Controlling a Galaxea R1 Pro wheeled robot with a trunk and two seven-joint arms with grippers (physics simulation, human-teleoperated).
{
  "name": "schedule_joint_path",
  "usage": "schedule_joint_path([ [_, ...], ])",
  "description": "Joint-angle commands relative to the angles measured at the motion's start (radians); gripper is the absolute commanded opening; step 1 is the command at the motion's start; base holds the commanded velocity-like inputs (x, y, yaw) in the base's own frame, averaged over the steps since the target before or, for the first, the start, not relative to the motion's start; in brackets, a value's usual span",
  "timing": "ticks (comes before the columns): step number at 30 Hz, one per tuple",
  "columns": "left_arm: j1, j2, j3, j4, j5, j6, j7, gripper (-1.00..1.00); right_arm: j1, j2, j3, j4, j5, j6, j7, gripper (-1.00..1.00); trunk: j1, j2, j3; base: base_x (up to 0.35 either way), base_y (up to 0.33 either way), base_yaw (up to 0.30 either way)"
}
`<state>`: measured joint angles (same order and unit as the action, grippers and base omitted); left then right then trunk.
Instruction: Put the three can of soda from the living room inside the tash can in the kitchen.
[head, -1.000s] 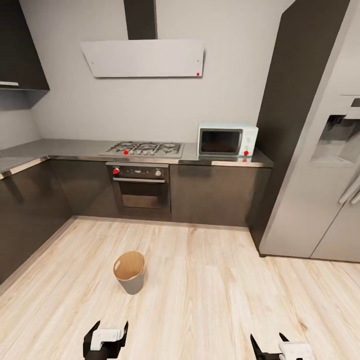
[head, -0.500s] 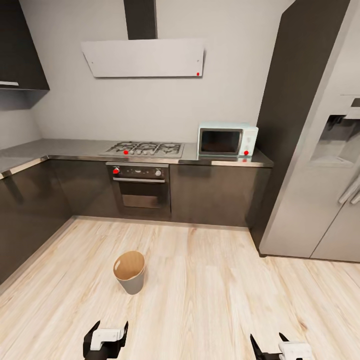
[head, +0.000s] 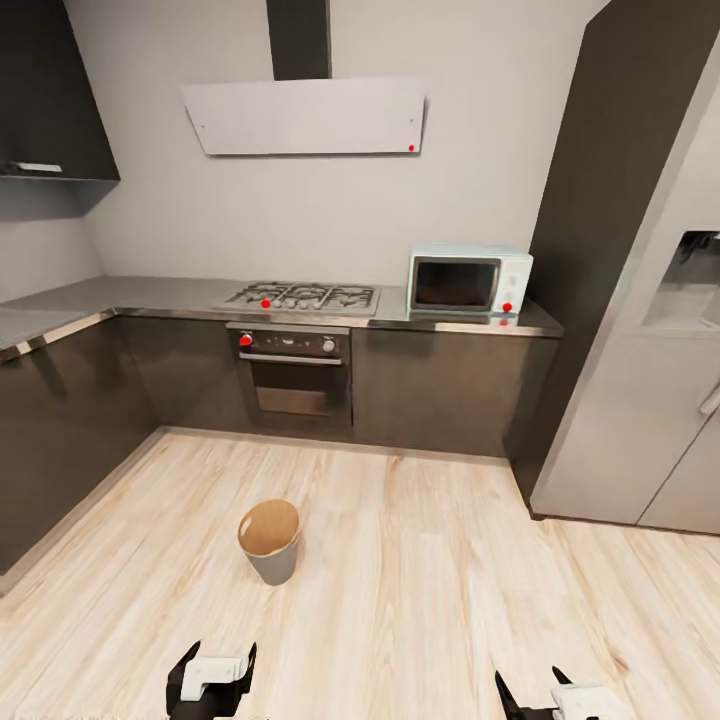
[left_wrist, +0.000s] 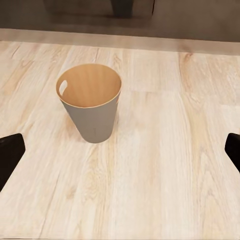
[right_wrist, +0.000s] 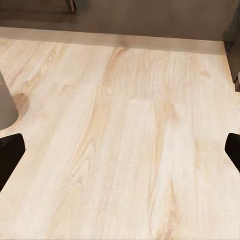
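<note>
The tash can (head: 272, 562), a small tapered bucket that is grey outside and coppery brown inside, stands upright on the kitchen's wood floor. It is empty as far as I can see into it (left_wrist: 91, 89). My left gripper (head: 215, 666) hangs low just in front of it, open with nothing between its fingers (left_wrist: 120, 152). My right gripper (head: 533, 690) is off to the right over bare floor, also open and empty (right_wrist: 120, 152). A grey sliver of the tash can's wall (right_wrist: 6, 107) shows at the right wrist view's edge. The cans of soda are out of view.
Dark cabinets run along the back wall and the left side. An oven (head: 296, 375) sits under a gas hob (head: 303, 297), with a microwave (head: 469, 281) on the counter. A tall silver fridge (head: 650, 400) stands at the right. Open plank floor surrounds the bucket.
The whole picture has slid a little to the right, so the camera has moved. Both grippers keep the same open pose and the bucket stands where it was.
</note>
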<state>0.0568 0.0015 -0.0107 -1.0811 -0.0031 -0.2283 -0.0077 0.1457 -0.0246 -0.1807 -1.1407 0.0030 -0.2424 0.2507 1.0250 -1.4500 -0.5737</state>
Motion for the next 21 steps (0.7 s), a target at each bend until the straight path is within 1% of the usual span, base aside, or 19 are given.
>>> schedule_joint_path([
  [1,0.0,0.0,0.0,0.0,0.0,0.0,0.0,1.0,0.0,0.0,0.001,0.001,0.0,0.0,0.0,1.0,0.0,0.0,0.0,0.0,0.0,0.227],
  [21,0.0,0.0,0.0,0.0,0.0,0.0,0.0,1.0,0.0,0.0,0.003,0.006,0.0,0.0,0.001,1.0,0.0,0.0,0.0,0.0,0.0,0.244],
])
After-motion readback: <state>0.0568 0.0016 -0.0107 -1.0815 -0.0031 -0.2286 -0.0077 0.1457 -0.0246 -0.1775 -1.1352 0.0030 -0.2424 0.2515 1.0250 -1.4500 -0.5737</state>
